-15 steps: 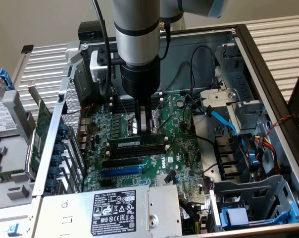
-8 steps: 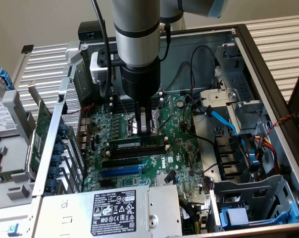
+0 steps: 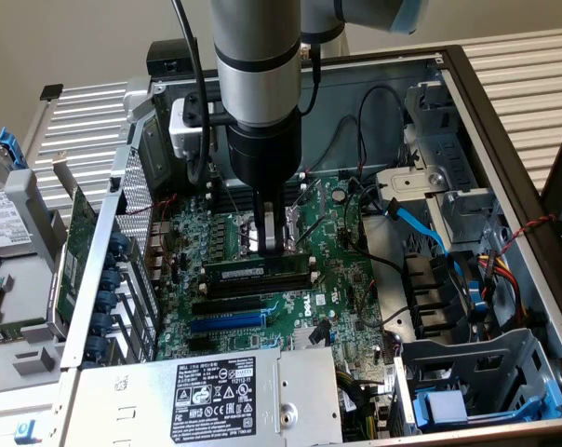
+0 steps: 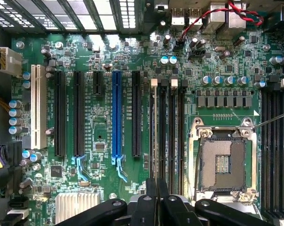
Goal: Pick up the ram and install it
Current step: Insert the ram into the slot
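Observation:
The ram (image 3: 253,270) is a long green stick with a white label. It stands on edge in a black memory slot on the motherboard (image 3: 290,307), inside the open computer case. My gripper (image 3: 272,244) comes straight down on it, right of its middle, with the fingers closed on its top edge. In the wrist view the gripper (image 4: 157,202) has its black fingers pressed together. They line up with the outermost of several black memory slots (image 4: 172,132), and the ram between them is too thin to make out.
The bare CPU socket (image 4: 223,162) lies beside the memory slots, and a blue expansion slot (image 4: 116,113) lies on their other side. A power supply (image 3: 225,396) fills the case's near edge. A blue cable (image 3: 421,228) and a drive cage (image 3: 486,372) are at the exterior view's right. A green expansion card (image 3: 76,242) stands outside the case.

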Motion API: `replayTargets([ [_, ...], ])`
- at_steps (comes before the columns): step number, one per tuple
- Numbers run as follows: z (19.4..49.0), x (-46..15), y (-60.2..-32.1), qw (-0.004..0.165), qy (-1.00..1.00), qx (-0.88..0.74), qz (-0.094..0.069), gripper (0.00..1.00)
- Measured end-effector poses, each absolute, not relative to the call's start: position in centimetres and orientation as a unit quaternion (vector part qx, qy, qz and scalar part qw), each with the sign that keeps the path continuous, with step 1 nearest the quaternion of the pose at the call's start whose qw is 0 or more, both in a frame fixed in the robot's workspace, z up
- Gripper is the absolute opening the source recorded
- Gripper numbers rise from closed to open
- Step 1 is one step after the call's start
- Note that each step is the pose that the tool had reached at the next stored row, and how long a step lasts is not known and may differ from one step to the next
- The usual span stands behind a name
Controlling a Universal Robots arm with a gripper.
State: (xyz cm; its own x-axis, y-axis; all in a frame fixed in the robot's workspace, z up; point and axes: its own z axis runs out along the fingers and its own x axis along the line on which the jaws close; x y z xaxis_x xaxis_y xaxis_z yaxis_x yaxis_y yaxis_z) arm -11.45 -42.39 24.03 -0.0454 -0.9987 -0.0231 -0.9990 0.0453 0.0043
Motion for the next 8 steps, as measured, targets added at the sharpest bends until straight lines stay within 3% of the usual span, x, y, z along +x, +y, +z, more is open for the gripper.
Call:
replayTargets([
  [8,23.87,-11.46,-42.37,0.007,0.723,-0.691,0.010,0.12],
])
